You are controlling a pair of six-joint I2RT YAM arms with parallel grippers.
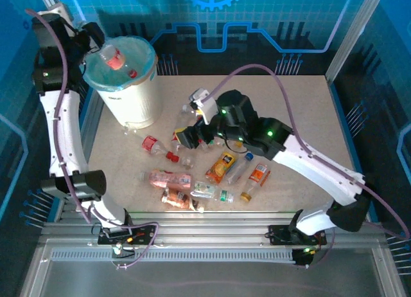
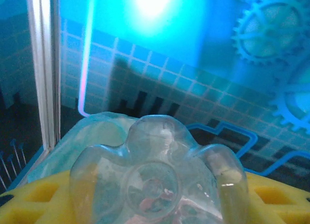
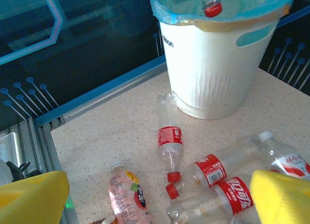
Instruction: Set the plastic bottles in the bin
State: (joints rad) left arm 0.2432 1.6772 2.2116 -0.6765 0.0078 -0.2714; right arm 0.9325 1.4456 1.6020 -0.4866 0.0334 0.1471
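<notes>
Top: clear bottle (image 1: 115, 58) held by left gripper (image 1: 99, 47) over the bin (image 1: 138, 98) | Left wrist: its thin, crushable base pinched between yellow pads (image 2: 38, 200) | Right wrist: right gripper (image 3: 160, 197) spread wide, empty, above light, slippery red-labelled bottles (image 3: 169, 136); mid-body grip advised.

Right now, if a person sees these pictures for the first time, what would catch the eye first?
Probably the left gripper, poised over the white bin at the far left of the table and shut on a clear bottle above the bin's mouth. Next come the crushed bottles scattered in the middle of the table, with the right gripper open above them.
</notes>
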